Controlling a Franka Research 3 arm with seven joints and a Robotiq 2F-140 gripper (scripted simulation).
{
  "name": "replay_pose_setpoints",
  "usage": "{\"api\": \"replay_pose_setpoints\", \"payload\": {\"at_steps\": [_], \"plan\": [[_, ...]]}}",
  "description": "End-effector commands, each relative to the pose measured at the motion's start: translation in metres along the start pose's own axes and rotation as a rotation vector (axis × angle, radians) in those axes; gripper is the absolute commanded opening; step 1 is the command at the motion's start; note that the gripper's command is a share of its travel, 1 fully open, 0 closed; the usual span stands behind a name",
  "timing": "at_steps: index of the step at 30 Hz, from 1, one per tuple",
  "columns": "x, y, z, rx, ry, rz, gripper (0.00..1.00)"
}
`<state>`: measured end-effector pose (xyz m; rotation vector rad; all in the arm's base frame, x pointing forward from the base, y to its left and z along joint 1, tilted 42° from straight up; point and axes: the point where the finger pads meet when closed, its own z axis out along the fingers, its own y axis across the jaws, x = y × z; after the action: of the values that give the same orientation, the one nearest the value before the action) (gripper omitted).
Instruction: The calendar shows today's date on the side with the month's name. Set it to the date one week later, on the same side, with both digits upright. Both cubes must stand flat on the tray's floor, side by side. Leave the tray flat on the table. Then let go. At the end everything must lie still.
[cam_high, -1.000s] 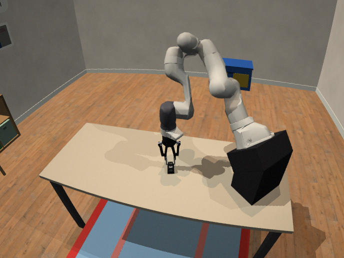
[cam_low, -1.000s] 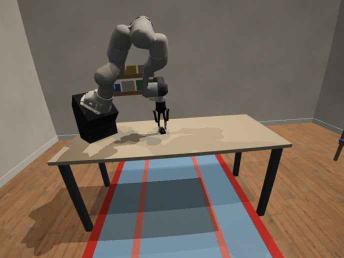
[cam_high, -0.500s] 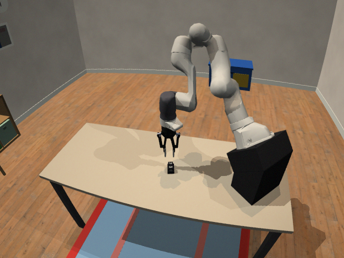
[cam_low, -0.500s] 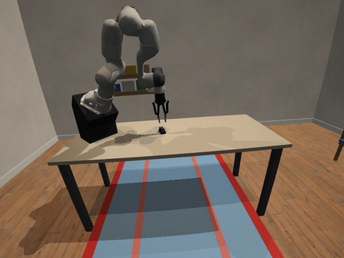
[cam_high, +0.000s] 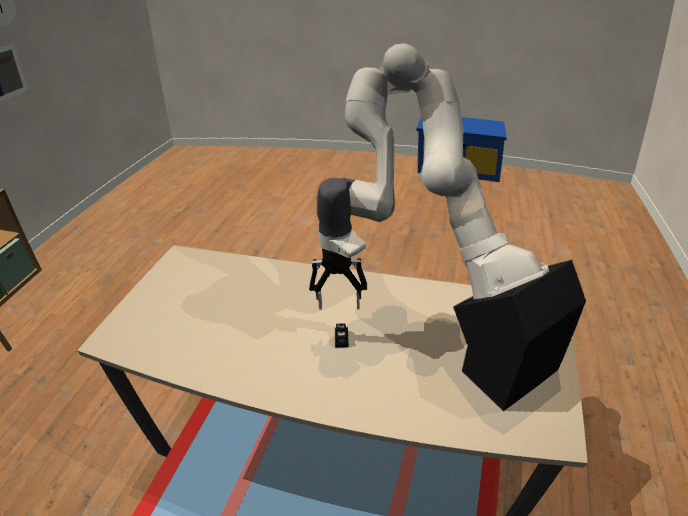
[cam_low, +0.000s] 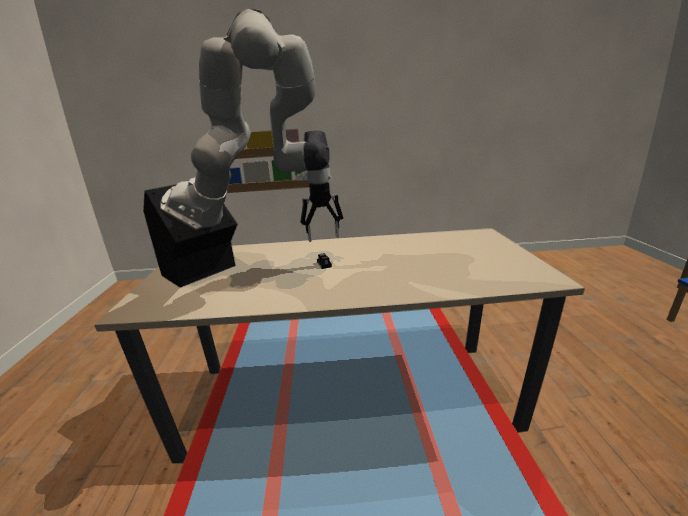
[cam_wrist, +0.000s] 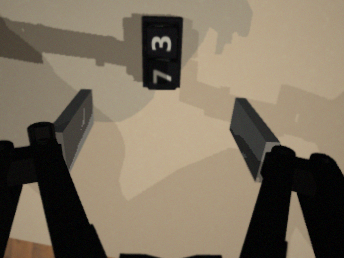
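I'm seeing grey walls (cam_low: 444, 111), plank floor (cam_high: 222, 194), a tan table (cam_low: 444, 266) over a blue-red rug (cam_low: 333, 416), a blue cabinet (cam_high: 489, 138) beyond its far edge.

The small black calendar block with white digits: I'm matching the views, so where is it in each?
Top: small black calendar block centre of the beige table, below the open gripper.
Exterior, far side, under the gripper.
Wrist: top centre.
Shared landmark: the gripper.
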<state>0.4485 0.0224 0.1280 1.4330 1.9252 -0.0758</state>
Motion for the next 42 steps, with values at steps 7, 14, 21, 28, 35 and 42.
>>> {"api": "replay_pose_setpoints", "payload": {"at_steps": [7,14,21,28,35,42], "plan": [[0.0,-0.001,0.0,0.006,0.001,-0.035,1.0],[0.0,-0.001,0.0,0.006,0.001,-0.035,1.0],[0.0,-0.001,-0.005,0.006,0.001,-0.035,1.0],[0.0,-0.001,-0.025,0.006,0.001,-0.035,1.0],[0.0,-0.001,-0.048,0.006,0.001,-0.035,1.0],[0.0,0.0,-0.056,0.005,0.001,-0.035,1.0]]}}
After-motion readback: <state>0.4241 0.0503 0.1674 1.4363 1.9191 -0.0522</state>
